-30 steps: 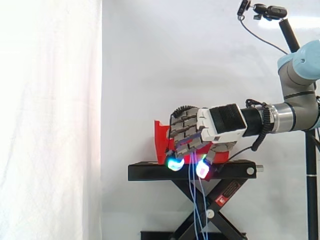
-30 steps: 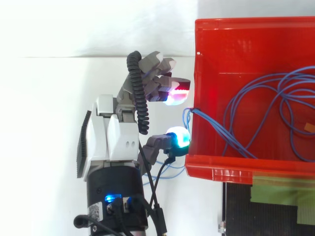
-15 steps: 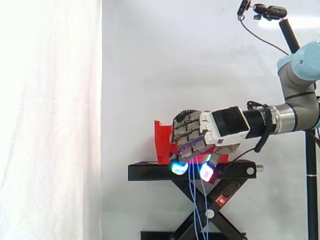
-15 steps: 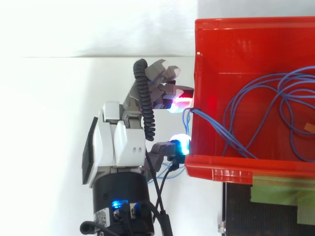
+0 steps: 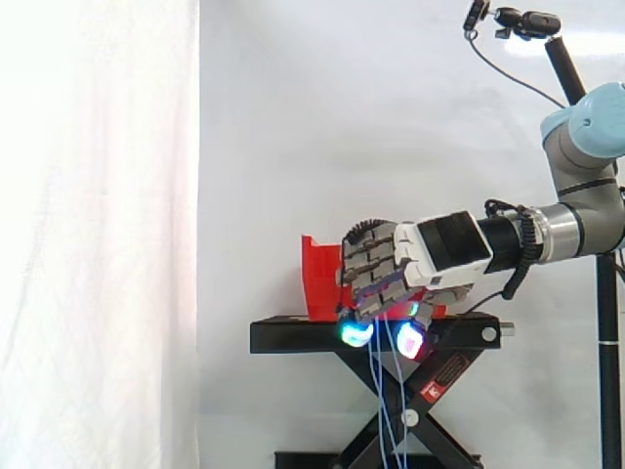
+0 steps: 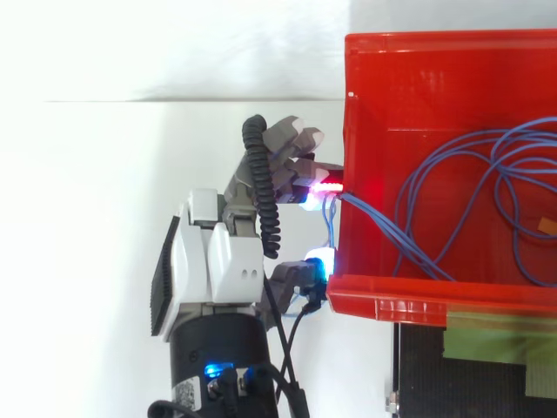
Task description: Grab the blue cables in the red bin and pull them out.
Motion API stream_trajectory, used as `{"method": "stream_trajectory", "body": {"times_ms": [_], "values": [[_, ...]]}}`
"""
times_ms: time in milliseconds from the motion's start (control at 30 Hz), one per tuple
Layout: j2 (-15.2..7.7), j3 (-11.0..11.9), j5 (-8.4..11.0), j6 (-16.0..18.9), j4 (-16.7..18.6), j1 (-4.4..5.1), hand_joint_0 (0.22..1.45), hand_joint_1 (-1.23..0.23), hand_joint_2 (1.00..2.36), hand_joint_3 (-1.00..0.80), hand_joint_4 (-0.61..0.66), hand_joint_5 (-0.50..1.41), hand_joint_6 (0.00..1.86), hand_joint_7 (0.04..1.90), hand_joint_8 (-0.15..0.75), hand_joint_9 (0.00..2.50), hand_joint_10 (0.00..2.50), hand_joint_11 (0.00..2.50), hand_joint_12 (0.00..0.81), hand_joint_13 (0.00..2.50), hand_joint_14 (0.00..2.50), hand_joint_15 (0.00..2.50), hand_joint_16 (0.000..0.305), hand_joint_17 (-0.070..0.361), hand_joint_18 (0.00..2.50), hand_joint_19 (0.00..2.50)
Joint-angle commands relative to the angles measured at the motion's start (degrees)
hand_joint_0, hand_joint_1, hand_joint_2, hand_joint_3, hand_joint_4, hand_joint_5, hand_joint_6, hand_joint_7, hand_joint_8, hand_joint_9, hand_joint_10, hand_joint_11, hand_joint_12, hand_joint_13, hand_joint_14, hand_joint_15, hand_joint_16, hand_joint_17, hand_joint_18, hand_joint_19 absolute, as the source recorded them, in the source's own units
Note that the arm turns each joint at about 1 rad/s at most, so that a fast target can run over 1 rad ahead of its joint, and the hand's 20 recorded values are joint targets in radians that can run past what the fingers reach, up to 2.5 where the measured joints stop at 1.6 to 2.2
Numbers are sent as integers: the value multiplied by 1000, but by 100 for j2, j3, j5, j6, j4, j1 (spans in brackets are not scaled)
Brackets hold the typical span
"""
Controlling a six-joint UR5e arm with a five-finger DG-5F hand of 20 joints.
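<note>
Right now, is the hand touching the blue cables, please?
Cannot tell: the top view shows the blue cables dropping past the hand, contact or gap unclear.

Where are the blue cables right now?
Top view: the thin blue cables lie looped in the red plastic bin at right; strands drape over its left wall beside the hand and hang past the black stand.

Level side; close overhead; shared bin (image 6: 418, 78)
</note>
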Motion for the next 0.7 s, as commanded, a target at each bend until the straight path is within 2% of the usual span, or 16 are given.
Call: {"method": "stream_trajectory", "body": {"times_ms": [0, 200, 333, 433, 667], "values": [[-5, 2, -11, -29, -46, -18, 720, -981, 1000, -1000, 121, 795, 16, 607, 237, 881, 24, 795, 340, 692, 19, 488, 48, 109, 490, 442], [-5, 2, -11, -29, 24, -9, 724, -981, 1000, -1000, 113, 857, 14, 712, 239, 891, 27, 793, 339, 690, 19, 488, 48, 108, 487, 437], [-5, 2, 6, -29, 121, 17, 726, -982, 1000, -1000, 111, 854, 14, 703, 235, 893, 27, 795, 338, 692, 21, 490, 48, 108, 489, 441], [-5, 2, 6, -29, 323, 26, 725, -986, 1000, -1000, 112, 820, 16, 648, 236, 891, 26, 790, 337, 695, 19, 483, 48, 108, 491, 440], [-5, 2, -3, -29, 367, 35, 728, -987, 1000, -1000, 106, 830, 15, 659, 234, 888, 25, 803, 336, 692, 19, 484, 48, 108, 490, 441]]}}
